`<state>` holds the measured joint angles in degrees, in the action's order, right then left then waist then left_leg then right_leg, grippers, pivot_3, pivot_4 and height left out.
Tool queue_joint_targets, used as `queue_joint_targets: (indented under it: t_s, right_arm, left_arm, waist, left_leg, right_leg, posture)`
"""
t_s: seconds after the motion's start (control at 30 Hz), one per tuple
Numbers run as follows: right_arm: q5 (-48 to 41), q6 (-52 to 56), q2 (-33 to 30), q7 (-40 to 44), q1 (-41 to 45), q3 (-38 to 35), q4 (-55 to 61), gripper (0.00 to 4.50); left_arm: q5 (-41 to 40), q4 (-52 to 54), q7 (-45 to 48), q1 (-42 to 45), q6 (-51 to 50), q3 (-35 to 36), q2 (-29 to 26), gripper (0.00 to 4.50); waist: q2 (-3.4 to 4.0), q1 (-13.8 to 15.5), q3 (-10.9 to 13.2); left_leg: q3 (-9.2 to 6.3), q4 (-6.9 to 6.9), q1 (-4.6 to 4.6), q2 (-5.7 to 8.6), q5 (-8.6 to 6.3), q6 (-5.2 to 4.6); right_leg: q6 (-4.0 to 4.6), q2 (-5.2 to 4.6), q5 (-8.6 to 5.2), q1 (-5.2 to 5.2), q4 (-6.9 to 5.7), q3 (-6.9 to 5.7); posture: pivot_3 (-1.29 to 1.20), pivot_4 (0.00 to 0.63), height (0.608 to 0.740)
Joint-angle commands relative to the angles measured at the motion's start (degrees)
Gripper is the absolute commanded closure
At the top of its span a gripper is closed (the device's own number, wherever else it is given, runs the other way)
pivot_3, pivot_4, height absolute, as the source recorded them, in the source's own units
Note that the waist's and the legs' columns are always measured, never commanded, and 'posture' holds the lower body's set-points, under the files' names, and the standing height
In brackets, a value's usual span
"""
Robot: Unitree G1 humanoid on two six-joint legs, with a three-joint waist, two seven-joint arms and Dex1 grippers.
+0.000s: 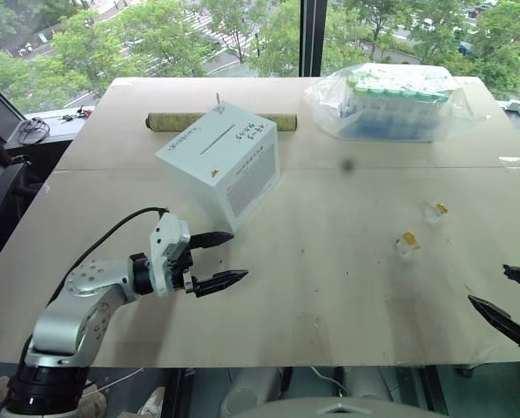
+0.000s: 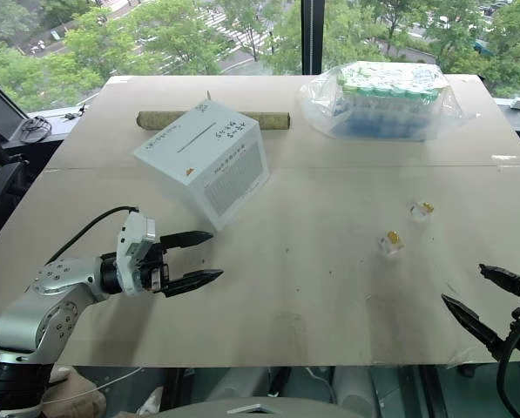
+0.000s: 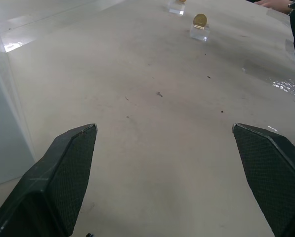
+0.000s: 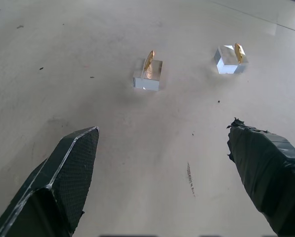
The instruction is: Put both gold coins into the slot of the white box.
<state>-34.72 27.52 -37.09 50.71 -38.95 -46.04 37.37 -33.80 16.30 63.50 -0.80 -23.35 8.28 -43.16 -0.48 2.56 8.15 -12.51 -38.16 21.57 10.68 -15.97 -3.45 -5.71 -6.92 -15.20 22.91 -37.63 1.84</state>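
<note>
One worktop (image 1: 329, 287), pale beige, is seen with a dark seam running across it behind the box.

One white box (image 1: 220, 163) is set left of centre, turned cornerwise and tilted, with one slot (image 1: 217, 138) as a dark slit on its upper face beside small black print.

Two gold coins are counted, each stood on edge in its own small clear holder. The nearer coin (image 4: 148, 64) is carried by one holder (image 4: 147, 76); the farther coin (image 4: 239, 52) is carried by the second holder (image 4: 227, 59). Both are placed on the right half of the worktop, well apart from the box.

One brown roll (image 1: 168, 121) is laid behind the box, and one clear bag of green-capped tubes (image 1: 388, 102) is kept at the far right.

Left claw (image 1: 220, 257): fingers spread wide, nothing held, hovering just in front of the box's near corner, the coins lying well off to its right.

Right claw (image 1: 514, 300): fingers spread wide, nothing held, positioned at the near right edge of the worktop, with both coins ahead of it and to its left, apart from its tips.

Bare surface is left between box and coins and along the whole near edge.
</note>
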Motion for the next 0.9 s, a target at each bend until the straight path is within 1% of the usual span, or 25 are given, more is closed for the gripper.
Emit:
queue_joint_targets:
  t_s: [0.03,0.1,0.2,0.23,0.3,0.33,0.37,0.47,0.57,0.6,0.63,0.67,0.8,0.9]
  right_arm:
    - [2.9,3.1,-0.8,-7.9,4.8,2.9,2.5,0.0]
    - [5.6,7.8,-2.9,-15.1,11.4,8.1,4.1,0.0]
    - [4.8,14.0,-5.1,-19.2,21.1,12.6,1.5,0.0]
    - [4.6,15.4,-5.7,-20.3,24.2,13.9,0.1,0.53]
    - [5.3,17.2,-6.8,-21.7,29.0,16.3,-2.1,1.15]
    - [6.5,18.0,-7.5,-22.6,31.3,18.0,-3.7,1.59]
    - [7.4,18.8,-8.1,-23.4,33.4,19.5,-5.3,1.93]
    - [9.7,20.2,-9.8,-23.8,39.8,24.5,-10.9,1.93]
    - [11.4,20.6,-10.3,-23.6,45.7,28.6,-16.4,1.93]
    - [12.2,20.6,-10.5,-23.4,47.4,30.2,-18.4,2.36]
    - [12.9,20.7,-10.7,-23.3,48.7,31.5,-20.1,2.45]
    - [14.0,20.0,-10.8,-23.1,49.8,32.9,-21.9,2.73]
    - [17.2,18.0,-10.8,-22.1,54.3,36.4,-29.4,2.73]
    - [18.6,16.2,-10.8,-20.9,56.2,37.8,-32.6,2.73]
  left_arm:
    - [-3.0,3.3,0.7,4.5,-1.3,-1.5,0.9,0.03]
    - [-6.0,6.3,1.1,9.7,-3.8,-3.9,2.2,0.03]
    - [-7.1,8.1,2.6,12.4,-4.9,-6.5,2.8,0.03]
    - [-7.5,8.3,2.3,13.1,-5.5,-7.2,3.3,0.0]
    - [-7.7,8.2,1.6,14.4,-6.3,-8.2,3.8,0.0]
    - [-7.6,7.9,0.9,15.3,-6.8,-8.6,4.3,0.0]
    - [-7.5,7.8,0.2,16.0,-7.0,-8.8,4.7,0.0]
    - [-8.3,8.2,-2.1,17.7,-8.3,-8.8,6.4,0.0]
    - [-8.9,8.8,-3.3,18.0,-9.1,-8.0,6.9,0.0]
    - [-9.0,9.2,-3.4,17.7,-9.4,-7.8,6.8,0.0]
    - [-9.2,9.5,-3.5,17.5,-9.5,-7.6,6.7,0.0]
    - [-9.2,9.7,-3.6,17.2,-9.5,-7.5,6.6,0.0]
    - [-9.1,10.9,-5.2,16.1,-9.1,-6.8,6.5,0.0]
    - [-9.0,11.7,-6.0,15.2,-8.9,-6.4,6.4,0.0]
  waist:
    - [-0.02,0.0,0.0]
    - [-0.14,0.0,0.1]
    - [-0.07,-0.2,0.1]
    - [-0.05,-0.5,0.0]
    - [-0.06,-0.4,0.0]
    - [-0.07,-0.4,0.0]
    - [-0.07,-0.4,0.1]
    - [-0.1,-0.3,0.1]
    - [-0.12,-0.4,0.1]
    - [-0.12,-0.4,0.1]
    - [-0.13,-0.4,0.1]
    - [-0.13,-0.5,0.1]
    - [-0.12,-0.5,0.1]
    - [-0.12,-0.5,0.1]
  left_leg:
    - [0.0,0.0,0.0,0.0,0.0,0.0]
    - [-0.03,-0.02,-0.01,-0.01,0.0,0.01]
    - [0.06,-0.19,0.14,0.03,-0.04,0.29]
    - [0.11,-0.15,0.09,-0.01,-0.03,0.28]
    - [0.21,-0.05,0.06,-0.08,0.08,0.05]
    - [0.2,-0.04,0.1,-0.09,0.09,0.04]
    - [0.2,-0.04,0.14,-0.11,0.09,0.03]
    - [0.21,-0.04,0.24,-0.1,0.09,0.03]
    - [0.23,-0.02,0.28,-0.1,0.09,0.03]
    - [0.25,-0.02,0.3,-0.1,0.09,0.03]
    - [0.25,-0.01,0.3,-0.1,0.09,0.03]
    - [0.25,0.0,0.28,-0.11,0.09,0.03]
    - [0.34,0.01,0.29,-0.12,0.09,0.02]
    - [0.4,0.02,0.33,-0.12,0.09,0.02]
  right_leg:
    - [0.0,0.0,0.0,0.0,0.0,0.0]
    - [0.0,0.02,0.0,-0.01,-0.01,-0.04]
    - [-0.09,-0.02,0.2,0.04,0.0,0.02]
    - [-0.09,-0.01,0.2,0.01,0.01,0.06]
    - [-0.08,0.05,0.19,0.06,0.02,0.18]
    - [-0.08,0.09,0.18,0.13,0.02,0.17]
    - [-0.07,0.12,0.18,0.18,0.04,0.19]
    - [-0.07,0.12,0.19,0.27,0.11,0.19]
    - [-0.07,0.11,0.19,0.27,0.22,0.19]
    - [-0.08,0.11,0.19,0.3,0.23,0.22]
    - [-0.08,0.11,0.19,0.3,0.23,0.22]
    - [-0.08,0.11,0.19,0.31,0.22,0.23]
    - [-0.08,0.13,0.19,0.36,0.19,0.32]
    - [-0.08,0.13,0.19,0.44,0.13,0.41]
  posture:
    - [0.0,0.15,0.74]
    - [0.0,0.15,0.74]
    - [0.0,0.15,0.74]
    - [0.0,0.15,0.74]
    - [0.0,0.15,0.74]
    - [0.0,0.15,0.74]
    - [0.0,0.15,0.74]
    - [0.0,0.15,0.74]
    - [0.0,0.15,0.74]
    - [0.0,0.15,0.74]
    - [0.0,0.15,0.74]
    - [0.0,0.15,0.74]
    - [0.0,0.15,0.74]
    - [0.0,0.15,0.74]
